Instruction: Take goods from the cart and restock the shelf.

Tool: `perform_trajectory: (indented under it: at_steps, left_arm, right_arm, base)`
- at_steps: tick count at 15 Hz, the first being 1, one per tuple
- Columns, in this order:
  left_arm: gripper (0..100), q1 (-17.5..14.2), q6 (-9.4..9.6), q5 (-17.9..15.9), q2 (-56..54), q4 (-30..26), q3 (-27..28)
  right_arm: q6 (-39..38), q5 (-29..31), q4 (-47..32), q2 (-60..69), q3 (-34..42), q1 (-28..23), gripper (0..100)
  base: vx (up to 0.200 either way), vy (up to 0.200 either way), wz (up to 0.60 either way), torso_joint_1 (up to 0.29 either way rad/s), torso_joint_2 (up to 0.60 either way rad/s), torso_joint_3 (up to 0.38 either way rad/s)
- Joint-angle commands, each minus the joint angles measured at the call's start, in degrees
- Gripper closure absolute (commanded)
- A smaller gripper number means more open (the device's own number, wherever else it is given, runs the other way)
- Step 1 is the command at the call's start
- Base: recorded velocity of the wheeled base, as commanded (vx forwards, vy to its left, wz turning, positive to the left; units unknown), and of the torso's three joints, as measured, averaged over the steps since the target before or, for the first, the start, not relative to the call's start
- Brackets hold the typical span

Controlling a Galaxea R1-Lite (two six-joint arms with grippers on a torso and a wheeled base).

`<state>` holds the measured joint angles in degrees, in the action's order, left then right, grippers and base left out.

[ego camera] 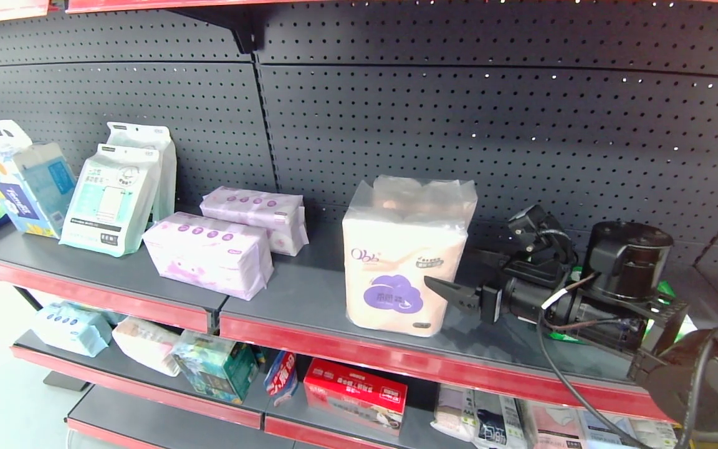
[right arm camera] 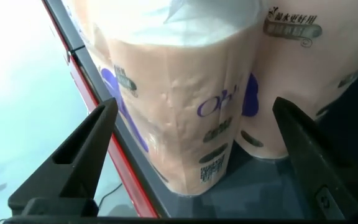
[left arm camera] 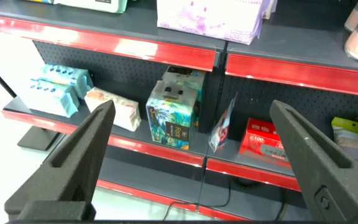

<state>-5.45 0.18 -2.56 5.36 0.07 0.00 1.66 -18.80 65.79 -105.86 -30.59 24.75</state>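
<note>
- Two dark fingers [left arm camera: 82, 155] of the left gripper [left arm camera: 192, 107] stand spread wide with nothing between them, in front of the lower shelf [left arm camera: 135, 146].
- On that lower shelf, from the left, are light blue packs [left arm camera: 58, 87], a beige pack [left arm camera: 114, 107], a green patterned box [left arm camera: 174, 115], a slim pouch [left arm camera: 222, 124] standing on edge and a red box [left arm camera: 265, 140].
- At the far left of the upper shelf [ego camera: 309, 293], a blue tissue pack [ego camera: 32, 187] leans back.
- Just beside it, two mint-and-white pouches [ego camera: 113, 199] stand one behind the other.
- Next come two purple-and-white tissue packs [ego camera: 209, 252], lying flat, the rear one close behind the front one.
- Right of the shelf joint, the peach pack of toilet rolls [ego camera: 399, 262] stands upright near the red front edge of the upper shelf.
- The right gripper [right arm camera: 196, 104] hangs level over the upper shelf just to the right of that pack. Its fingers are parted wide with the pack ahead of them and not clamped. The near fingertip overlaps the pack's front corner, and whether it touches the wrap cannot be told.
</note>
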Motion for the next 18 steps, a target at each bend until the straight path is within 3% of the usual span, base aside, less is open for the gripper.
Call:
perform_trajectory:
  at_steps: [1, 18]
  left_arm:
    - [0, -0.09, -0.01, 0.01, 0.09, 0.01, 0.00]
    - [0, 0.00, -0.01, 0.01, 0.00, 0.01, 0.00]
  right_arm:
    - [0.01, -0.10, 0.04, -0.84, -0.79, 0.13, 0]
    - [-0.16, -0.63, 0.04, -4.44, -4.83, 2.15, 0]
  base:
    - [0.000, 0.000, 0.00, 0.000, 0.00, 0.000]
    - [0.000, 0.000, 0.00, 0.000, 0.00, 0.000]
